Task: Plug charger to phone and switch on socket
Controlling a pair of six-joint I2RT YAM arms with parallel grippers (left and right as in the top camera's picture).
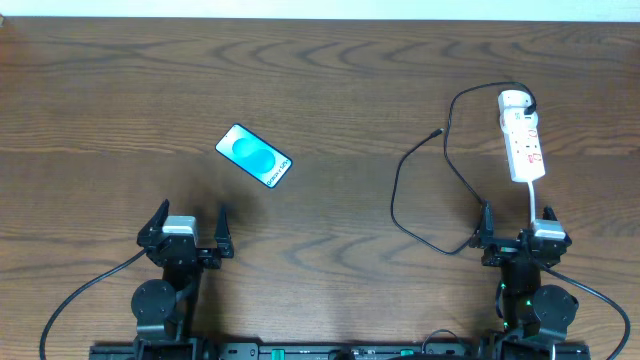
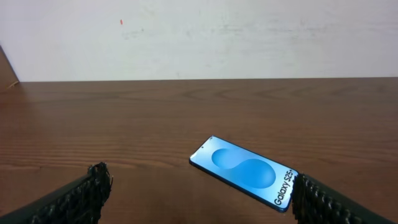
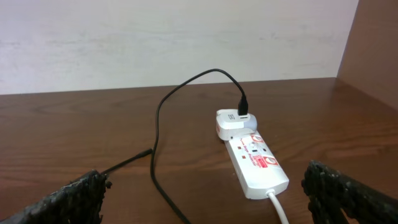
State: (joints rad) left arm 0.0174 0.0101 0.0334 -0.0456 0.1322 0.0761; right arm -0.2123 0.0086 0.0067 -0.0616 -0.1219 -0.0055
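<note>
The phone [image 1: 254, 155] lies flat on the table left of centre, its blue screen lit; it also shows in the left wrist view [image 2: 244, 172]. The white socket strip [image 1: 522, 137] lies at the right with a white adapter plugged in at its far end; it also shows in the right wrist view [image 3: 255, 158]. The black charger cable [image 1: 400, 190] loops from the adapter across the table, its plug tip [image 1: 438, 131] lying free; the tip also shows in the right wrist view [image 3: 147, 152]. My left gripper [image 1: 190, 222] is open and empty, near the phone. My right gripper [image 1: 515, 222] is open and empty, near the strip.
The strip's white cord [image 1: 537, 198] runs toward my right arm's base. A wooden wall panel [image 3: 373, 50] stands at the right. A pale wall [image 2: 199, 37] backs the table's far edge.
</note>
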